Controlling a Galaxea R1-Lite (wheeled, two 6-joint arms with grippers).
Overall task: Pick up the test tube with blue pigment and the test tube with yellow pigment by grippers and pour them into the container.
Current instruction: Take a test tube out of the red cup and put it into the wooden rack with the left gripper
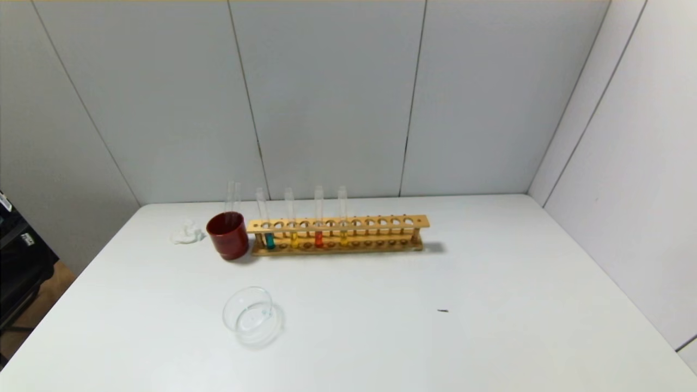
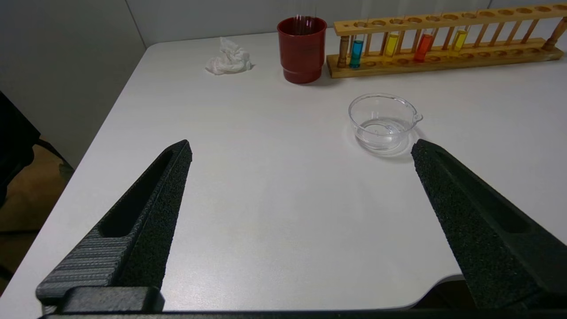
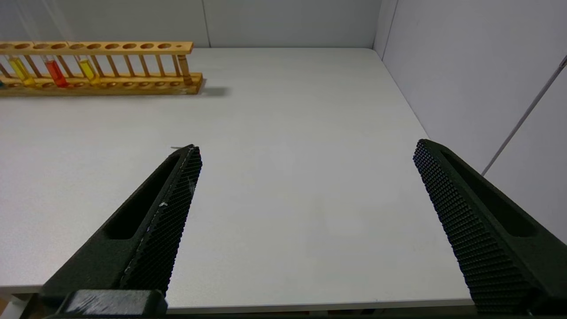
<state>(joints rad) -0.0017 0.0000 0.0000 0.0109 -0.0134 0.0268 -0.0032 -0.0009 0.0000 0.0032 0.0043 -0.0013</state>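
Observation:
The test tube with blue pigment (image 1: 269, 239) stands at the left end of a wooden rack (image 1: 375, 222); it also shows in the left wrist view (image 2: 356, 53). Two test tubes with yellow pigment (image 1: 294, 238) (image 1: 343, 237) flank a red-orange one (image 1: 319, 238). The clear glass container (image 1: 251, 317) sits in front of the rack, also in the left wrist view (image 2: 382, 122). My left gripper (image 2: 301, 148) is open and empty above the table's near edge, short of the container. My right gripper (image 3: 306, 148) is open and empty over the table's right part. Neither gripper shows in the head view.
A dark red cup (image 1: 228, 235) holding empty clear tubes stands left of the rack. A crumpled white tissue (image 1: 187, 234) lies left of the cup. A small dark speck (image 1: 442, 311) lies mid-table. Grey walls close the back and right.

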